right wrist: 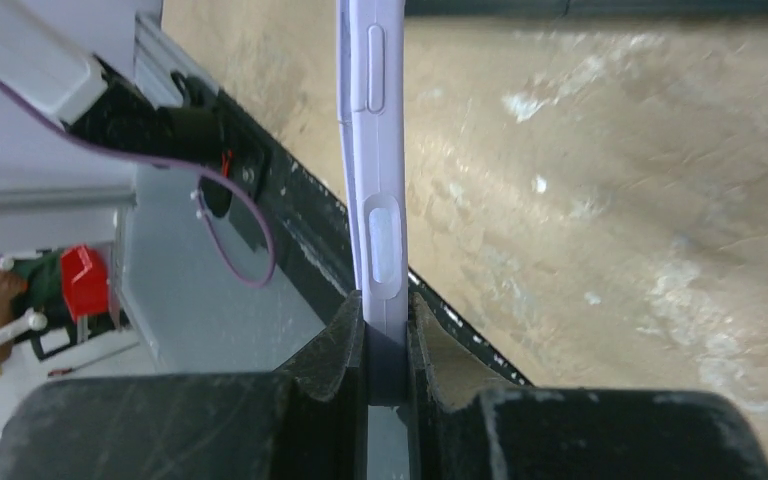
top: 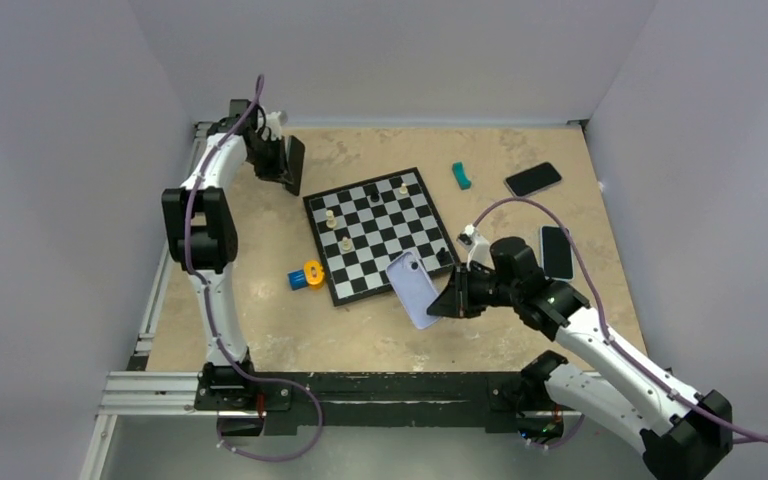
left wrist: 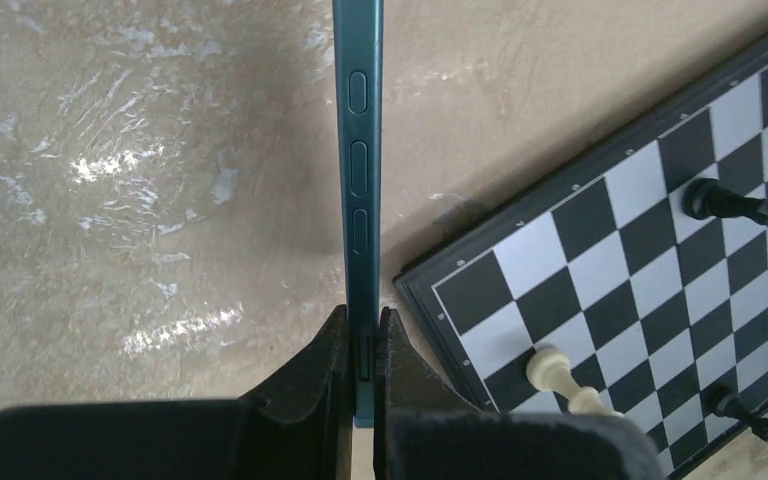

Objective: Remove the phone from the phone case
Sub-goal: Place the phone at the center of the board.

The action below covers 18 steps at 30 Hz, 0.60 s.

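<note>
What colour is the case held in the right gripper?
Pale lilac; the phone case shows best in the right wrist view.

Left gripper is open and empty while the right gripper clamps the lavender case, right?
Not quite. The left gripper is shut on a teal phone, as the left wrist view shows. The right gripper does clamp the lavender case.
</note>
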Available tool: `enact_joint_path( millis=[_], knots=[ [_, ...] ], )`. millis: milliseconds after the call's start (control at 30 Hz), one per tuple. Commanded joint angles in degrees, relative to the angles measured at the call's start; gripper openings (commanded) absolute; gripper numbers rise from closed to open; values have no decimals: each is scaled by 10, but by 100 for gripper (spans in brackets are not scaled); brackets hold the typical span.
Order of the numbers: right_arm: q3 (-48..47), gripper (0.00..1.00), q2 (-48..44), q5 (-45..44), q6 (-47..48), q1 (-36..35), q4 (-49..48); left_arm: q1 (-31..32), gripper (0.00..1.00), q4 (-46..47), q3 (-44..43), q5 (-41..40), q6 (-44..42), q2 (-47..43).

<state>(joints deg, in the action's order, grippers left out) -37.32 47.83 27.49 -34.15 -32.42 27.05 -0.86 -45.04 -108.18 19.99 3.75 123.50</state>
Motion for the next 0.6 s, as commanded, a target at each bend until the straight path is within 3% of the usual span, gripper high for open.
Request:
enact_joint_path(
  millis=[0, 167, 267, 500, 567],
  knots=[
    [57, 0, -39, 43, -59, -32, -61, -31, 0, -47, -76, 52, -23, 50],
    [133, 0, -65, 68, -103, -34, -138, -35, 0, -128, -214, 19, -19, 159],
    [145, 0, -46, 60, -102, -34, -144, -35, 1, -148, -241, 6, -3, 183],
    [160, 0, -5, 29, -135, -34, -166, -34, 25, -175, -269, -88, 4, 196],
    [172, 0, -6, 25, -145, -35, -167, -34, 28, -179, -272, -109, -1, 196]
  ],
)
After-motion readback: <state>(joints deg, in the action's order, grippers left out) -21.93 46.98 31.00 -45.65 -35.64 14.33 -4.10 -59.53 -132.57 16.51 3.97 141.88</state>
